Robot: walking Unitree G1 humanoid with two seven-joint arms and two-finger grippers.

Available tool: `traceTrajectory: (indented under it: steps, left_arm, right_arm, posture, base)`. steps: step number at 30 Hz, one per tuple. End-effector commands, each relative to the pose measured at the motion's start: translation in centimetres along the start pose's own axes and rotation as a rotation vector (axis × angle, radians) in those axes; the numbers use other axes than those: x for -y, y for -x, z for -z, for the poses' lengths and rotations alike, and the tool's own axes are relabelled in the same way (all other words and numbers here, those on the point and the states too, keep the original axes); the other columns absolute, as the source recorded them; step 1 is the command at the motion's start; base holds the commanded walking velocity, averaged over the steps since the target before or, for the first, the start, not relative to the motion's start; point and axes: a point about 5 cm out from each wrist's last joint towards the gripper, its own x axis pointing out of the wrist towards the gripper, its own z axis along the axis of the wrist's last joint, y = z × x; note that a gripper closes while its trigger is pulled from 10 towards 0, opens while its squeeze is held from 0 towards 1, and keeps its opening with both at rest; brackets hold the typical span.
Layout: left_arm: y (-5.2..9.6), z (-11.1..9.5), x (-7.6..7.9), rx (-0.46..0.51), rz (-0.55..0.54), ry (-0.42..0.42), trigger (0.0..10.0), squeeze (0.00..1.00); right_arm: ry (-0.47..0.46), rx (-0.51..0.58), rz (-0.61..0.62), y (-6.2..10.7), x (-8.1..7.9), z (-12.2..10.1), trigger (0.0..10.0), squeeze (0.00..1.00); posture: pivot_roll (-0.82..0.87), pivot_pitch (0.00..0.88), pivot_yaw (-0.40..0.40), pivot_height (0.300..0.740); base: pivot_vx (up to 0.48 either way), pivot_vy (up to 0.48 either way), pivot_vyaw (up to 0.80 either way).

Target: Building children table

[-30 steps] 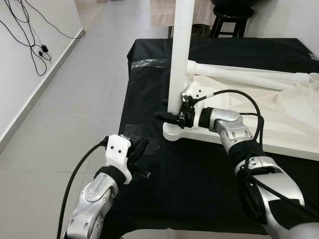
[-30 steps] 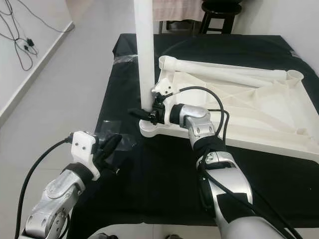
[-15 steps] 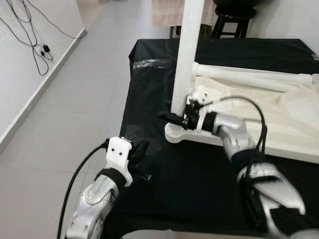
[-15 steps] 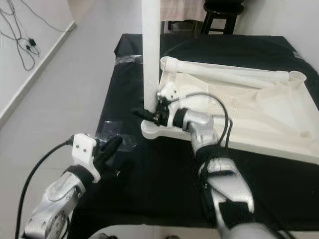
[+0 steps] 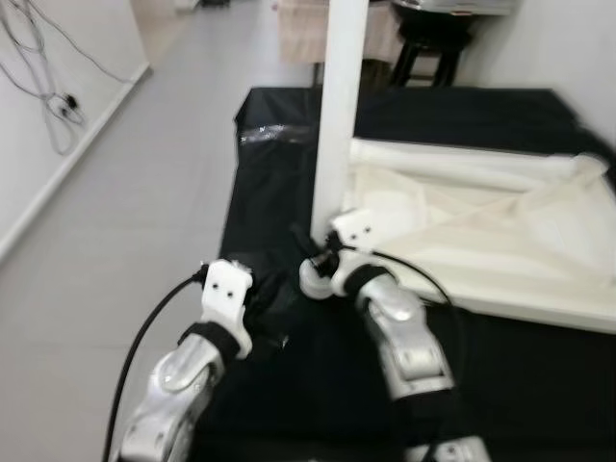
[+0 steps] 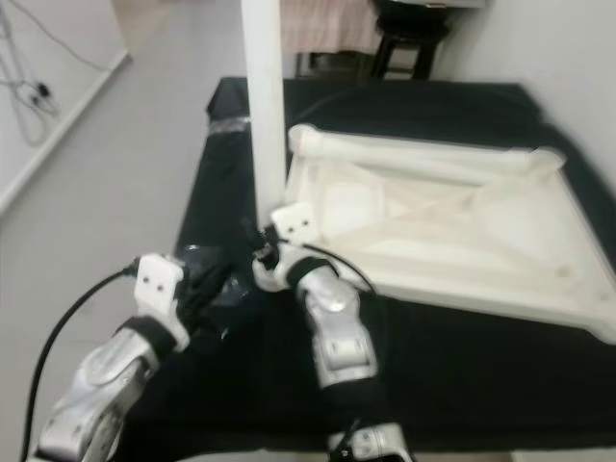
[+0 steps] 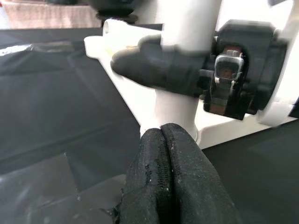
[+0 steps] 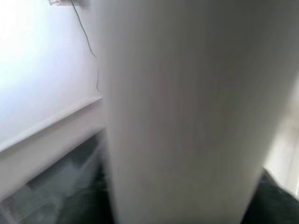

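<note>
An upside-down white table top lies on a black cloth. One white leg stands upright in its near left corner socket. My right gripper is shut around the base of this leg, one black finger wrapping its front. The leg's side looms very close in the right wrist view. My left gripper rests shut on the cloth just short of that corner, fingertips pressed together. A second leg lies along the top's far edge.
The black cloth covers a low platform whose left edge drops to grey floor tiles. A black stool stands behind. Cables hang down the left wall. Clear tape is stuck on the cloth.
The camera has shifted and blurred. My right gripper has turned in place, still clasping the leg's base. The left gripper now sits closer to the corner socket.
</note>
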Motion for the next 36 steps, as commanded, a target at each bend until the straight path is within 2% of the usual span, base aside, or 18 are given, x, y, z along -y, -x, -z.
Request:
traceTrajectory:
  steps: [1, 2, 3, 5, 6, 7, 8, 10, 11, 15, 17, 19, 21, 22, 23, 24, 33, 36]
  left_arm:
    - [0.4, 0.4, -0.5, -0.013, -0.044, 0.001, 10.0, 0.0]
    - [0.4, 0.4, -0.5, -0.012, -0.043, 0.003, 10.0, 0.0]
    - [0.4, 0.4, -0.5, -0.012, -0.043, 0.003, 10.0, 0.0]
    - [0.3, 0.4, -0.4, -0.013, -0.035, 0.003, 10.0, 0.0]
    - [0.2, 0.4, -0.4, -0.014, -0.029, 0.005, 10.0, 0.0]
    - [0.2, 0.4, -0.4, -0.014, -0.029, 0.005, 10.0, 0.0]
    - [0.1, 0.4, -0.3, -0.015, -0.021, 0.007, 10.0, 0.0]
    - [0.1, 0.4, -0.3, -0.015, -0.019, 0.008, 10.0, 0.0]
    - [0.1, 0.5, -0.2, -0.016, -0.018, 0.009, 10.0, 0.0]
    - [0.0, 0.5, -0.1, -0.015, -0.018, 0.011, 10.0, 0.0]
    - [0.0, 0.5, -0.1, -0.015, -0.019, 0.011, 10.0, 0.0]
    - [0.0, 0.5, 0.1, -0.013, -0.022, 0.013, 10.0, 0.0]
    - [0.0, 0.5, 0.1, -0.013, -0.023, 0.014, 10.0, 0.0]
    - [0.0, 0.5, 0.1, -0.012, -0.024, 0.014, 10.0, 0.0]
    - [0.0, 0.5, 0.1, -0.012, -0.024, 0.014, 10.0, 0.0]
    - [0.0, 0.5, 0.2, -0.013, -0.022, 0.012, 10.0, 0.0]
    - [0.1, 0.5, 0.2, -0.011, -0.025, 0.012, 10.0, 0.0]
    - [0.1, 0.5, 0.2, -0.011, -0.023, 0.012, 10.0, 0.0]
  right_arm:
    - [-0.065, -0.091, -0.008, 0.4, -0.2, 1.7, 10.0, 1.0]
    - [-0.085, -0.04, -0.101, 0.0, -0.5, 0.7, 10.0, 1.0]
    - [-0.085, -0.04, -0.101, 0.0, -0.5, 0.7, 10.0, 1.0]
    - [-0.094, 0.043, -0.246, -0.5, -0.2, -1.2, 10.0, 1.0]
    - [-0.063, 0.086, -0.339, -0.6, 0.4, -2.4, 10.0, 0.0]
    - [-0.063, 0.086, -0.339, -0.6, 0.4, -2.4, 10.0, 0.0]
    - [-0.01, 0.12, -0.432, -0.8, 1.6, -3.7, 10.0, 0.0]
    - [0.001, 0.112, -0.459, -0.9, 2.2, -3.9, 10.0, 0.0]
    - [0.039, 0.083, -0.523, -1.2, 3.0, -4.1, 10.0, 0.0]
    - [0.094, 0.066, -0.587, -1.3, 3.6, -4.3, 10.0, 0.0]
    - [0.102, 0.062, -0.6, -1.3, 3.7, -4.4, 10.0, 0.0]
    - [0.068, 0.045, -0.578, -2.4, 4.4, -5.0, 10.0, 0.0]
    - [0.056, 0.04, -0.573, -2.7, 4.6, -5.2, 10.0, 0.0]
    - [0.048, 0.03, -0.598, -2.9, 4.6, -5.2, 4.3, 0.0]
    - [0.048, 0.03, -0.598, -2.9, 4.6, -5.2, 4.3, 0.0]
    - [0.038, 0.005, -0.653, -2.9, 4.7, -4.9, 0.0, 0.0]
    - [0.009, -0.029, -0.656, -2.5, 5.4, -3.2, 0.0, 0.0]
    - [-0.001, -0.043, -0.572, -2.3, 5.7, -1.8, 0.0, 0.0]
  posture:
    - [0.07, 0.146, -0.036, 0.74]
    - [0.07, 0.146, -0.035, 0.74]
    - [0.07, 0.146, -0.035, 0.74]
    - [0.06, 0.141, -0.026, 0.74]
    - [0.06, 0.138, -0.022, 0.74]
    - [0.06, 0.138, -0.022, 0.74]
    - [0.06, 0.138, -0.022, 0.74]
    - [0.06, 0.138, -0.022, 0.74]
    - [0.06, 0.135, -0.023, 0.74]
    - [0.07, 0.134, -0.024, 0.74]
    - [0.07, 0.134, -0.024, 0.74]
    - [0.07, 0.134, -0.029, 0.74]
    - [0.07, 0.134, -0.029, 0.74]
    - [0.07, 0.134, -0.027, 0.74]
    - [0.07, 0.134, -0.027, 0.74]
    - [0.07, 0.135, -0.027, 0.74]
    - [0.06, 0.142, -0.025, 0.74]
    - [0.06, 0.143, -0.024, 0.74]
  base:
    - [0.0, 0.0, 0.0]
    - [0.0, 0.0, 0.0]
    - [0.0, 0.0, 0.0]
    - [0.0, 0.0, 0.0]
    - [0.0, 0.0, 0.0]
    - [0.0, 0.0, 0.0]
    - [0.0, 0.0, 0.0]
    - [0.0, 0.0, 0.0]
    - [0.0, 0.0, 0.0]
    - [0.0, 0.0, 0.0]
    - [0.0, 0.0, 0.0]
    - [0.0, 0.0, 0.0]
    - [0.0, 0.0, 0.0]
    - [0.0, 0.0, 0.0]
    - [0.0, 0.0, 0.0]
    - [0.0, 0.0, 0.0]
    - [0.0, 0.0, 0.0]
    - [0.0, 0.0, 0.0]
